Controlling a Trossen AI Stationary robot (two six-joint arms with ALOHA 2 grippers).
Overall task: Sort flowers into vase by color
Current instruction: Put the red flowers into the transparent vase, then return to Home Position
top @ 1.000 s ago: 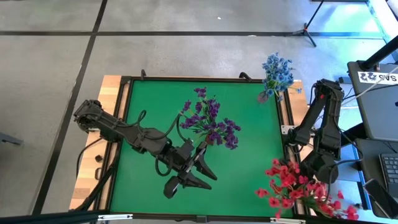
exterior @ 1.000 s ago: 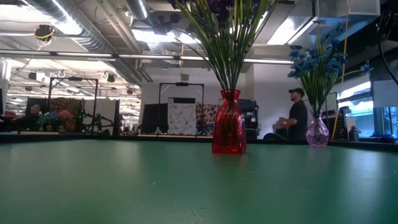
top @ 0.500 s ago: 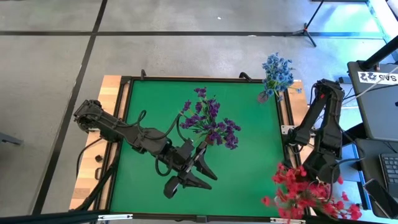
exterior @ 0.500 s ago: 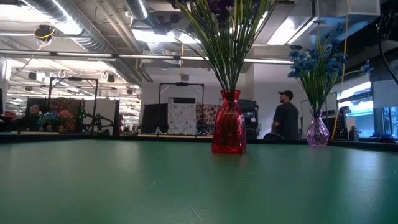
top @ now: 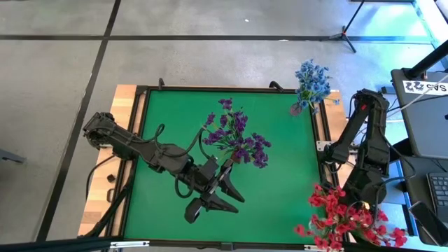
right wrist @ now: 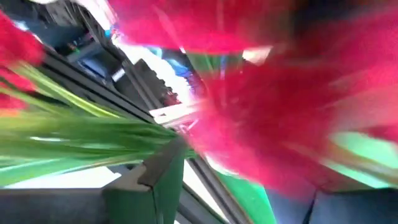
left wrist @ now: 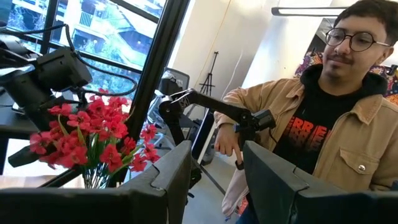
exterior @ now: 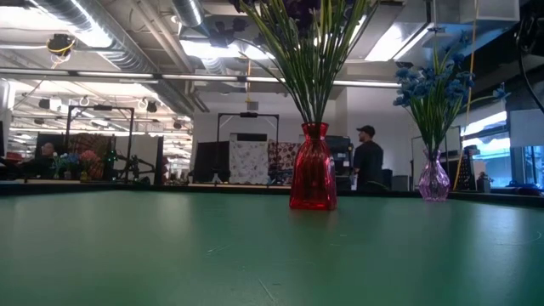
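The red flowers (top: 343, 220) stand at the table's near right corner, off the green mat (top: 168, 119). In the left wrist view the red flowers (left wrist: 87, 134) are upright. My right gripper (right wrist: 249, 180) is open among them, and blossoms hide its fingers from above. Purple flowers (top: 236, 140) stand in a red vase (exterior: 313, 178) at the mat's middle. Blue flowers (top: 311, 82) stand in a purple vase (exterior: 433, 180) at the far right corner. My left gripper (top: 238, 204) is open near the mat's near edge, level, pointing toward the right side. My right gripper has blurred red blossoms (right wrist: 280, 93) filling the gap between its spread fingers. The green stems (right wrist: 62, 146) run past the free end of one finger (right wrist: 161, 171). Whether a finger touches blossoms or stems, I cannot tell.
A person in a tan jacket (left wrist: 323, 124) stands beyond the table's right side. Another person (exterior: 367, 161) stands in the room behind. A desk with equipment (top: 427, 119) sits right of the table. Bare mat lies on the left half and along the far edge.
The red flowers have shifted a little toward the near right corner, and the right arm has moved slightly with them. The left arm has kept still. The person in the room behind has walked toward the left of the low view.
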